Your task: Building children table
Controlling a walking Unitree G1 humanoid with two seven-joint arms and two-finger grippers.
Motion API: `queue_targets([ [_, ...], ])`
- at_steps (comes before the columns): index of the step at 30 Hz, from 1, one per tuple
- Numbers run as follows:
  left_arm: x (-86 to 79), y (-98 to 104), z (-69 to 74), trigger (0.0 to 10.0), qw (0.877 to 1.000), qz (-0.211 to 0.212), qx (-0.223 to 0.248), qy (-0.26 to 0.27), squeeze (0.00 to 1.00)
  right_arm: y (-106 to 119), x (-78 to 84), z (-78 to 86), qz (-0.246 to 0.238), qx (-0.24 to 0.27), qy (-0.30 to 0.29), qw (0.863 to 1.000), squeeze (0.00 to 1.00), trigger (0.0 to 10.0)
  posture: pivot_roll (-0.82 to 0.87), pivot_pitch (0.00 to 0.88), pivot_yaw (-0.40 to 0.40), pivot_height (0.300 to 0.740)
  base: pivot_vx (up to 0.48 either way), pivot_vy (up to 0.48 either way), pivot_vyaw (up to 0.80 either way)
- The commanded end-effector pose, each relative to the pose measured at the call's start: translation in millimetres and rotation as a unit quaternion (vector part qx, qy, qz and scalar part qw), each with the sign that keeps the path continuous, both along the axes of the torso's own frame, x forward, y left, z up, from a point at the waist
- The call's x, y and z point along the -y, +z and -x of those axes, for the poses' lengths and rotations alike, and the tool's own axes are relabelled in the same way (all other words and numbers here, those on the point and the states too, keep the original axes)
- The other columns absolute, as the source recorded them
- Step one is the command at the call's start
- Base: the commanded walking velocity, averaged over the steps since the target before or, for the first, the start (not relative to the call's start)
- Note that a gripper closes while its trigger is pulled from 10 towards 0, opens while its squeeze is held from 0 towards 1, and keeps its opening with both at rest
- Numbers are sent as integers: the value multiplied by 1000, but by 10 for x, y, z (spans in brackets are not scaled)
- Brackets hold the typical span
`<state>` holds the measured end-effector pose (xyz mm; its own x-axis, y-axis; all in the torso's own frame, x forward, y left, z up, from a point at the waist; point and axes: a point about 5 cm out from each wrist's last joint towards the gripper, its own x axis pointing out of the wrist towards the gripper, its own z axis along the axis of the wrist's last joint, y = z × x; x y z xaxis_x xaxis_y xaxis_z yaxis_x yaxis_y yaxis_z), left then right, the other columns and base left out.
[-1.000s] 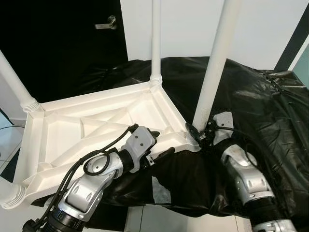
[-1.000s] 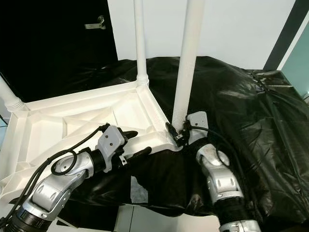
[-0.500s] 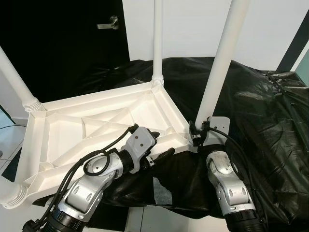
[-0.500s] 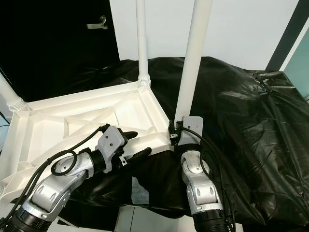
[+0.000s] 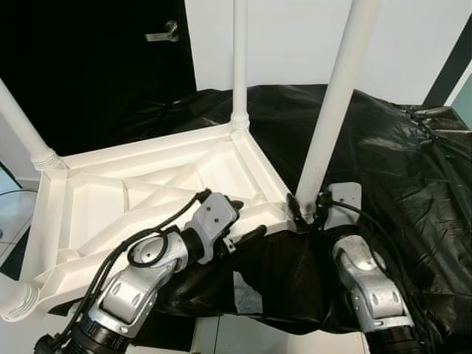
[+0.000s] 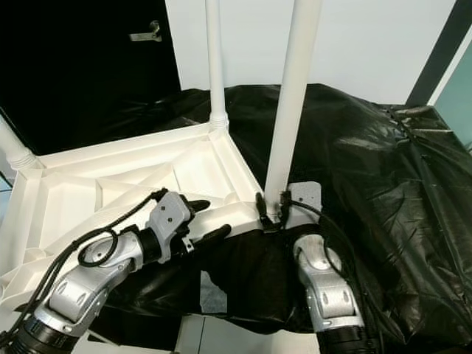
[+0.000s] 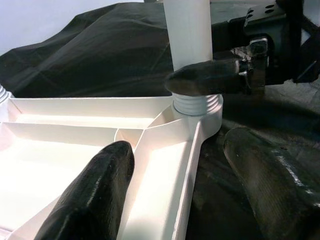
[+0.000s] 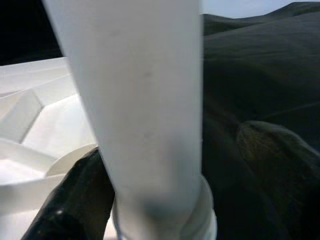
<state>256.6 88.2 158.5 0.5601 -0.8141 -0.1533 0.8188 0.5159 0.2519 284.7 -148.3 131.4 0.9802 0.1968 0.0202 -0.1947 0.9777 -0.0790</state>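
Lying upside down on black sheeting (image 5: 383,147): white children's table (image 5: 147,192). Open around its near-corner leg (image 5: 332,103) at the base: right gripper (image 5: 308,210). Straddling the tabletop rim, fingers apart: left gripper (image 5: 247,221).

- White plastic children's table (image 5: 147,188), upside down, ribbed underside up; left end effector (image 5: 243,221) straddles its near rim.
- Upright white leg (image 5: 332,110) in the corner socket, between right end effector (image 5: 306,210) fingers.

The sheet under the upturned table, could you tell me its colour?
Black sheet, glossy; clearest in the left eye view.
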Motion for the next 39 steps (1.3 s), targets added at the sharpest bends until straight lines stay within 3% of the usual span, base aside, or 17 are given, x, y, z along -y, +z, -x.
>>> queue_targets([
  [1, -5, 12, 24, 10000, 1000, -5, -3, -21, 0, 17, 95, 17, -4, 5, 17, 1000, 1000, 10000, 52, 0, 8, 740, 0, 0, 0],
  [2, -4, 11, 23, 10000, 1000, -5, -4, -23, 0, 24, 135, 25, 1, 0, 65, 998, 0, 10000, 48, 0, 11, 740, 0, 0, 0],
  [4, -4, 11, 23, 10000, 1000, -5, -4, -23, 0, 24, 135, 25, 1, 0, 65, 998, 0, 10000, 48, 0, 11, 740, 0, 0, 0],
  [7, -1, 15, 9, 10000, 1000, -6, -3, -26, 0, 55, 196, 31, 24, -3, 152, 988, 0, 10000, 41, 0, 15, 740, 0, 0, 0],
  [8, -1, 15, 9, 10000, 1000, -6, -3, -26, 0, 55, 196, 31, 24, -3, 152, 988, 0, 10000, 41, 0, 15, 740, 0, 0, 0],
  [10, 7, 21, 0, 10000, 1000, -7, -1, -29, 0, 80, 219, -2, 40, -12, 215, 976, 0, 10000, 39, 0, 16, 740, 0, 0, 0],
  [17, 29, 29, -14, 10000, 999, -7, 0, -35, 0, 125, 190, -185, 83, -16, 264, 961, 0, 10000, 33, 0, 23, 740, 0, 0, 0],
  [19, 29, 32, -25, 10000, 999, -10, 1, -37, 0, 136, 149, -306, 113, -15, 289, 951, 0, 7373, 35, 0, 20, 740, 0, 0, 0],
  [20, 29, 32, -25, 10000, 999, -10, 1, -37, 0, 136, 149, -306, 113, -15, 289, 951, 0, 7373, 35, 0, 20, 740, 0, 0, 0],
  [21, 30, 29, -24, 10000, 999, -11, 1, -38, 0, 133, 135, -329, 118, -16, 294, 949, 0, 4039, 38, 0, 18, 740, 0, 0, 0],
  [22, 30, 27, -21, 10000, 999, -12, 2, -38, 0, 131, 124, -346, 124, -16, 299, 946, 0, 2078, 39, 0, 17, 740, 0, 0, 0],
  [25, 35, 22, -19, 10000, 999, -12, 2, -39, 0, 126, 113, -359, 127, -16, 307, 943, 0, 1608, 42, 0, 14, 740, 0, 0, 0],
  [26, 39, 21, -17, 10000, 999, -12, 2, -39, 0, 121, 110, -365, 128, -18, 312, 941, 0, 0, 47, 0, 9, 740, 0, 0, 0],
  [36, 33, 13, 8, 10000, 999, -13, 2, -35, 0, 12, 187, -371, 135, -34, 300, 944, 0, 0, 54, 0, 0, 740, 0, 0, 0],
  [37, 41, 13, 16, 10000, 999, -12, 2, -35, 0, -21, 203, -371, 135, -39, 278, 950, 0, 2039, 55, 0, -1, 740, 0, 0, 0],
  [38, 48, 13, 23, 10000, 999, -12, 2, -37, 0, -42, 208, -364, 133, -39, 260, 955, 0, 7647, 55, 0, -1, 740, 0, 0, 0],
  [39, 48, 13, 23, 10000, 999, -12, 2, -37, 0, -42, 208, -364, 133, -39, 260, 955, 0, 7647, 55, 0, -1, 740, 0, 0, 0],
])
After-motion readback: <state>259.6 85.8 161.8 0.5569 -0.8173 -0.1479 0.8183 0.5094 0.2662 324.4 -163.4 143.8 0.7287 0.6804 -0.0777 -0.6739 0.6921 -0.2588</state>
